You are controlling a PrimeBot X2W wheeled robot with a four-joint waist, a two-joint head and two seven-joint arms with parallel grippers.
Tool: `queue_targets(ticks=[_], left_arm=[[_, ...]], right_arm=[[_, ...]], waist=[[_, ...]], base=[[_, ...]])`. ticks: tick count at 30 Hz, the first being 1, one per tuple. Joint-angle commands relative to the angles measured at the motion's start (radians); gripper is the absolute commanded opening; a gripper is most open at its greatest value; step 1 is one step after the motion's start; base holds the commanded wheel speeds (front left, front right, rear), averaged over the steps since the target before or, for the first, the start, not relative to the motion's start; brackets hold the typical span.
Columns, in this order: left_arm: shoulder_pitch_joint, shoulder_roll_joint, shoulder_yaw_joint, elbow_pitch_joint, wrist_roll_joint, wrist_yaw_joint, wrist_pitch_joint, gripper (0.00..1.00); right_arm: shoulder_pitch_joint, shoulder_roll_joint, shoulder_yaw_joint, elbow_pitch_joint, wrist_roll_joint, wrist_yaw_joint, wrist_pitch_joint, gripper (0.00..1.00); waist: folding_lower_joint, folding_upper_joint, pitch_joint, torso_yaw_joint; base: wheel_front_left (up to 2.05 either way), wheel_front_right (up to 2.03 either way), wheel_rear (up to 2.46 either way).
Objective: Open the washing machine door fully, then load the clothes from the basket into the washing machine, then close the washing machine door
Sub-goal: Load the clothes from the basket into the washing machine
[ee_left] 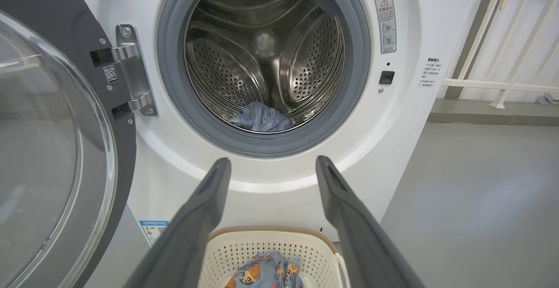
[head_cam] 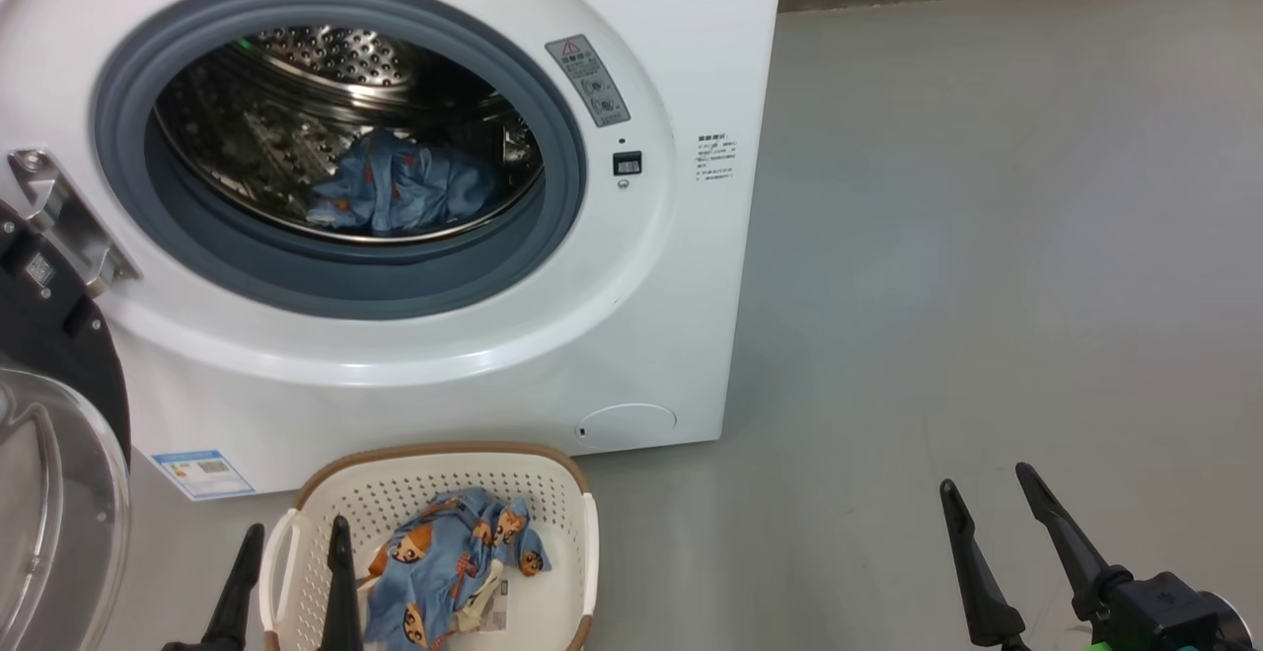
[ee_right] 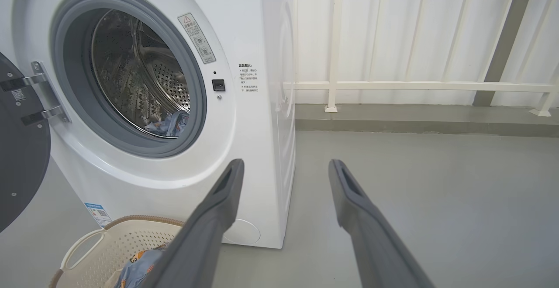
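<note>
Door (ee_left: 43,148) open, clothes (head_cam: 444,552) in basket (head_cam: 434,454) (perhaps some white), more in drum (head_cam: 326,69)

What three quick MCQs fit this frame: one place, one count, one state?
1. Where is the basket?
A) inside the drum
B) on the floor in front of the washing machine
C) on top of the machine

2. In how many places do the clothes lie?
A) one
B) two
C) three

3. What state is the washing machine door in?
A) shut
B) taken off
C) swung open

Key:
1 B: its rim sits on the grey floor just below the machine's front.
2 B: there is one bundle in the basket and one in the drum.
3 C: the door hangs off its hinge and the opening is uncovered.
</note>
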Motion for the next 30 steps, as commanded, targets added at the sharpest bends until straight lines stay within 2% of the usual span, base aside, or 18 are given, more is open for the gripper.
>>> queue_targets(ticks=[1, 30], left_arm=[[-0.021, 0.021, 0.036, -0.015, 0.003, -0.003, -0.009, 1.0], [-0.038, 0.022, 0.014, 0.018, -0.003, 0.003, 0.002, 1.0]], right_arm=[[-0.009, -0.004, 0.025, -0.03, -0.012, 0.006, 0.002, 1.0], [-0.008, 0.001, 0.024, -0.046, -0.012, 0.006, 0.013, 1.0]], waist=[[0.0, 0.0, -0.007, -0.003], [0.0, 0.0, 0.003, -0.003]], base=[[0.0, 0.0, 0.0], [0.0, 0.0, 0.0]])
